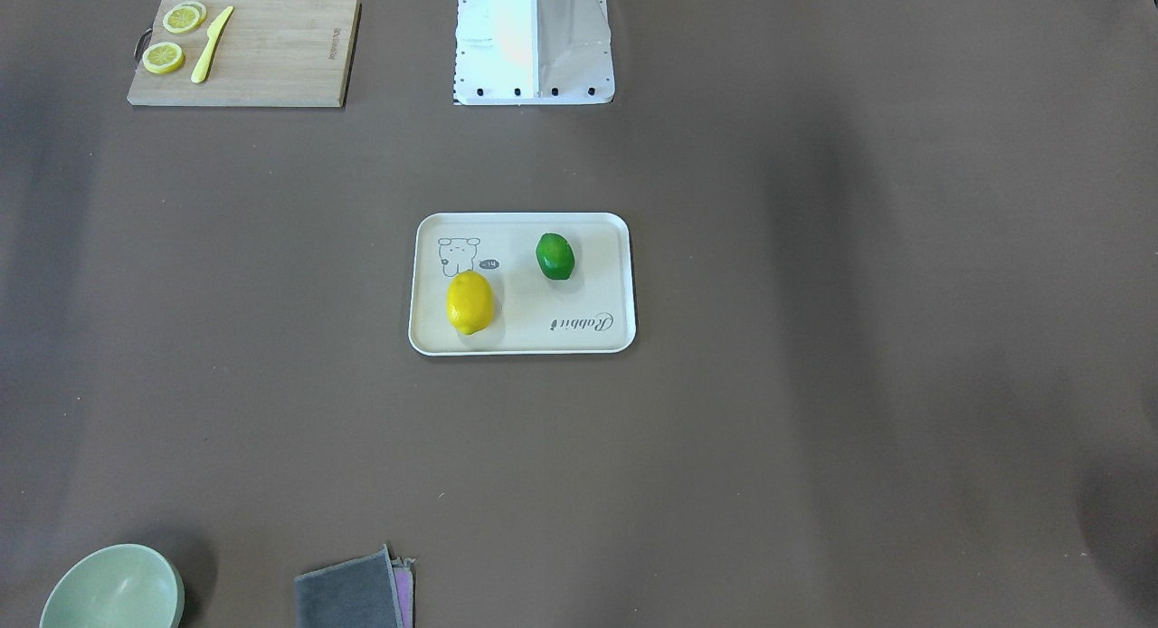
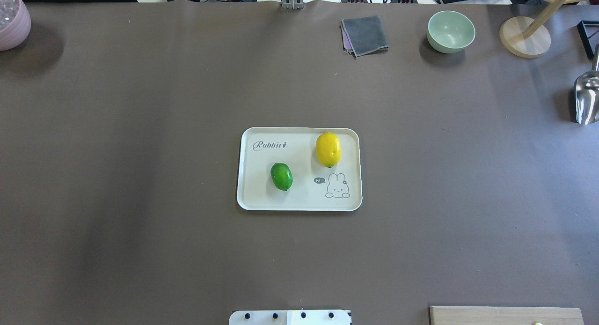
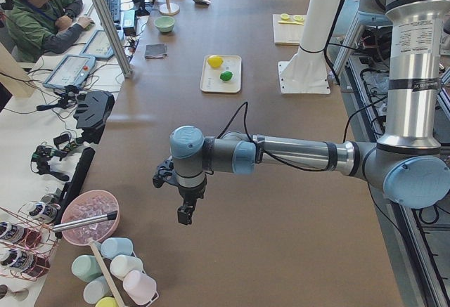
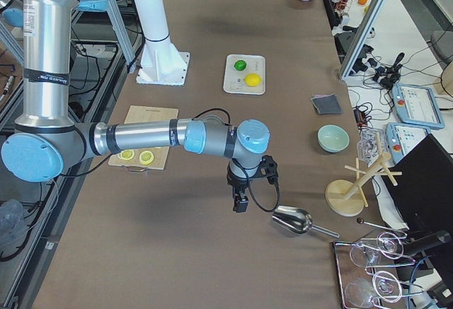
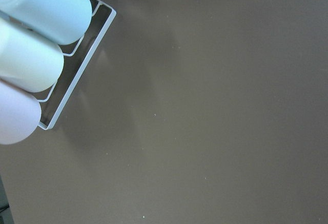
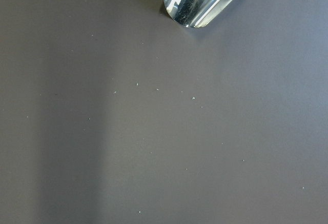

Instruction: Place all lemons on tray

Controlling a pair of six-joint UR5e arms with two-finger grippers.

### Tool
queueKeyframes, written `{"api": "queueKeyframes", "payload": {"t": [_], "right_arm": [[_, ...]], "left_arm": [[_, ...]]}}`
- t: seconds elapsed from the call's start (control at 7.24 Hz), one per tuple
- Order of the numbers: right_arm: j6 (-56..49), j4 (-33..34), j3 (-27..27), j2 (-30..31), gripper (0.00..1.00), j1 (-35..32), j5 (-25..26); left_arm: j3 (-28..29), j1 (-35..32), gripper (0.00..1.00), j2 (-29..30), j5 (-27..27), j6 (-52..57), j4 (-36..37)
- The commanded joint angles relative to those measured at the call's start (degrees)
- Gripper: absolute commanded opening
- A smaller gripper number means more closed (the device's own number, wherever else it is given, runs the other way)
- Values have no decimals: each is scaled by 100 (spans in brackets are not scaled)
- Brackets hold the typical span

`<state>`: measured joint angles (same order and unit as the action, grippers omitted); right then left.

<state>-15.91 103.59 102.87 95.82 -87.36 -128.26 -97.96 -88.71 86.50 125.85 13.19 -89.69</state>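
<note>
At the centre of the overhead frame, the yellow lemon and the green lemon both lie on the tray, apart from each other. The yellow one sits in the tray's upper right, just above the rabbit drawing. The green one sits lower and left of middle, below the "Rabbit" script.

From my remote station, the exterior left view shows the left gripper pointing down over bare table in the lower left of the frame, near a pink bowl. Its wrist camera shows only table and pastel cups in a wire rack at the upper left.

In the exterior right view the right gripper hangs in mid-frame, close to a metal scoop. I cannot tell whether either pincer is open or closed.

A cutting board with lemon slices and a knife sits in the front-facing view's upper left.
</note>
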Motion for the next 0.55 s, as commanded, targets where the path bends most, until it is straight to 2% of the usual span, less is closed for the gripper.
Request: {"api": "queueKeyframes", "payload": {"t": [0.0, 0.41], "right_arm": [[-9, -6, 14, 50, 100, 0, -32], [0, -6, 49, 50, 100, 0, -32]], "left_arm": [[-302, 12, 99, -291, 53, 43, -22], [-329, 3, 99, -336, 62, 34, -31]]}}
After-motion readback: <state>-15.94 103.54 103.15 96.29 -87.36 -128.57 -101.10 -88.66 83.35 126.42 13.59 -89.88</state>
